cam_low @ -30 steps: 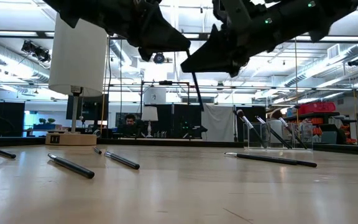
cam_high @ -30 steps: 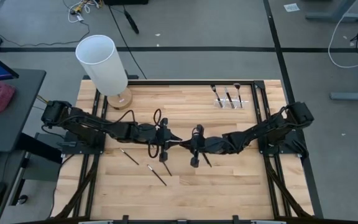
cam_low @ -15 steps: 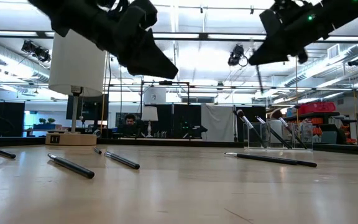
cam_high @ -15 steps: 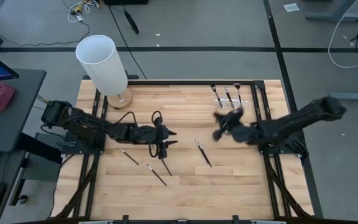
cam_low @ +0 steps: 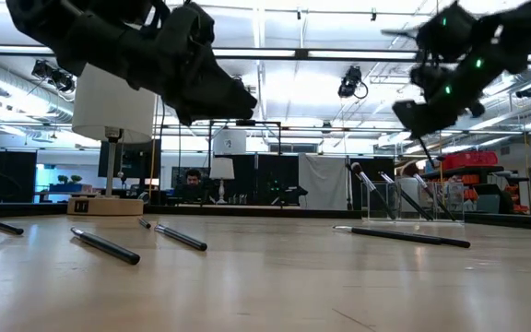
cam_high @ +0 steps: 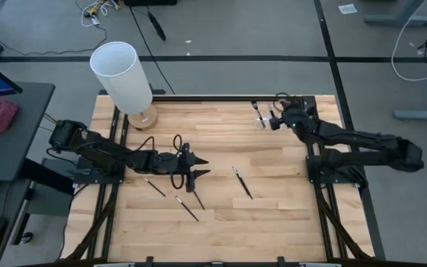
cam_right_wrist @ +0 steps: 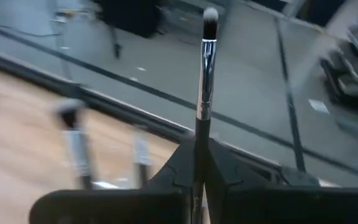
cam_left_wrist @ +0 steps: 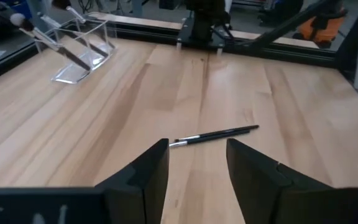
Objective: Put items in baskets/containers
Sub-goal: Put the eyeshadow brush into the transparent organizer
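Observation:
The clear holder (cam_left_wrist: 82,46) stands at the table's far right with a few brushes leaning in it. My right gripper (cam_high: 276,119) hovers right by the holder (cam_high: 262,122), shut on a makeup brush (cam_right_wrist: 207,56) whose pale bristle tip points away from the fingers. Left of the table's middle, my left gripper (cam_high: 201,167) hangs open above the table, nothing between its fingers (cam_left_wrist: 148,174). Several loose brushes lie flat on the wood: two side by side ahead of the left gripper, the others (cam_high: 187,209) nearer the front. My right gripper pinches the brush's dark handle (cam_right_wrist: 201,134) between its two fingers. The brush stands across the fingers, bristle end up and handle down. It is lifted clear of the table and the holder.
A tall white cylinder on a round wooden base (cam_high: 124,74) stands at the table's far left corner. Black frame rails run along the table's left, right and far edges. Bare wood lies between the two grippers and along the front right.
My right gripper has swung quickly from the table's middle toward the far right, up to the holder, turning as it went and keeping the brush. My left gripper has opened and sunk a little over the loose brushes.

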